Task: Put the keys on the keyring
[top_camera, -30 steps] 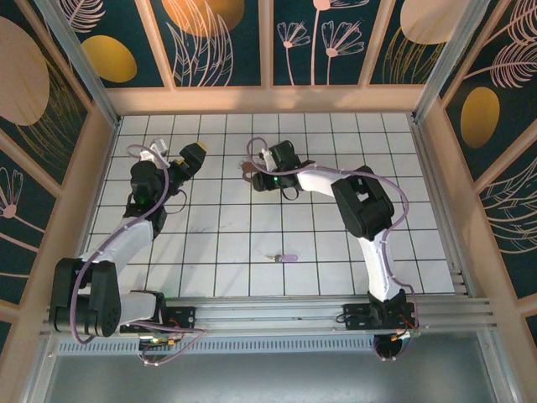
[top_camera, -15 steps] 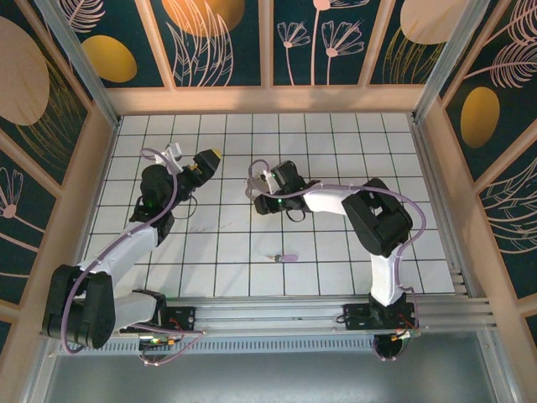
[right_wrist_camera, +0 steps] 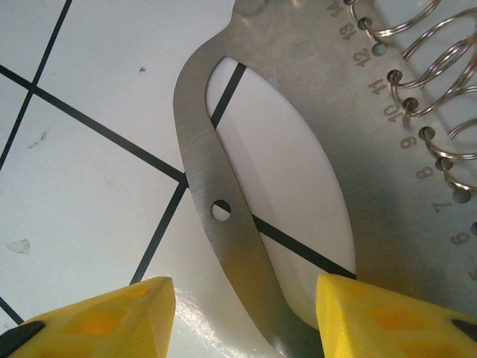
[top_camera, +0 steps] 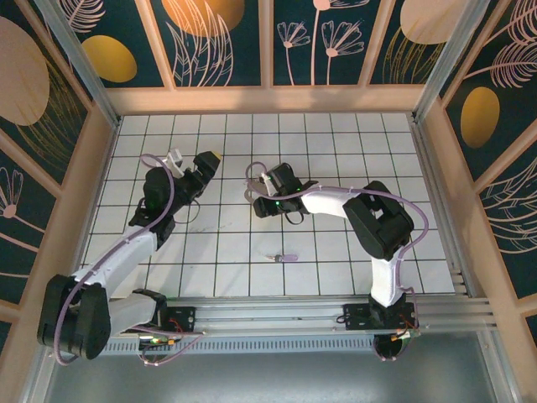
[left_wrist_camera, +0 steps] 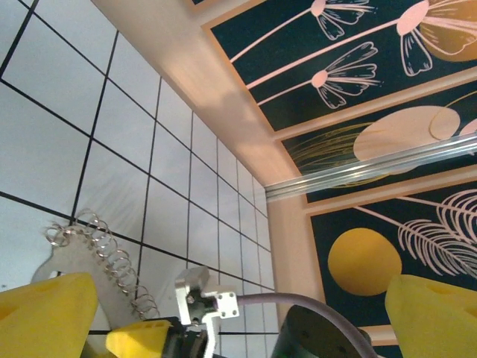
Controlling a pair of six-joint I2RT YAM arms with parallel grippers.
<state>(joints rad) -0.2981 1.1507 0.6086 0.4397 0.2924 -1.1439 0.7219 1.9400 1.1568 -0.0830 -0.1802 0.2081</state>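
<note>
White tiled counter point(top_camera: 377, 134): the lilac-headed key point(top_camera: 288, 258) lies toward its near edge, well apart from the steel keyring point(right_wrist_camera: 298, 74) mid-counter. The right hand point(right_wrist_camera: 242, 317) straddles the keyring's slotted rim, fingers apart and seemingly not touching. The left hand point(top_camera: 208, 159) is spread too.

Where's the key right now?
In the top view the key lies alone on the tiled floor, about midway across, toward the near edge.
</note>
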